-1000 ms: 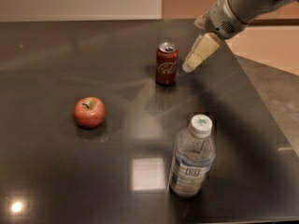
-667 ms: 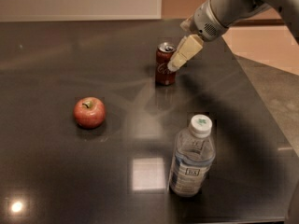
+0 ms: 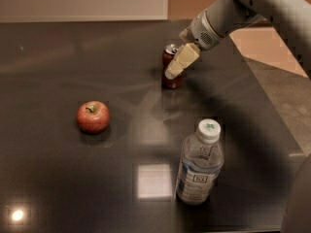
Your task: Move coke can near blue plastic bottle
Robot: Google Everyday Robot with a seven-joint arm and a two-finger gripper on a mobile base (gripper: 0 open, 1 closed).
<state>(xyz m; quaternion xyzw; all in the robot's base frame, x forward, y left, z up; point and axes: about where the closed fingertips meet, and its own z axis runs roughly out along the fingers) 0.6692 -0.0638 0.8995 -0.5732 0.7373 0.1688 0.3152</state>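
Gripper: your gripper (image 3: 176,67) sits at the far side of the table, at the end of a smooth grey arm (image 3: 252,4) that comes in from the upper right. A pale cream, blocky, tapered part of it slants down and to the left across the front of the coke can.
Grip state: you cannot tell from this view whether the tool is wide, narrow or closed on the can; the cream part overlaps the can, but the rest of the tool is hidden.
Coke can: the coke can (image 3: 173,81) stands upright towards the back of the table, a small red cylinder with a silver top. Its upper right side is covered by the gripper.
Blue plastic bottle: the blue plastic bottle (image 3: 199,164) stands upright near the front edge, well apart from the can. It is clear, faintly bluish ribbed plastic, with a white screw cap and a pale label low on its body.
Apple: a round red apple (image 3: 93,116) with a short stem lies to the left, apart from both can and bottle.
Table: the table (image 3: 58,57) is dark, smooth and glossy. You can see a bright square reflection (image 3: 154,181) just left of the bottle's base.
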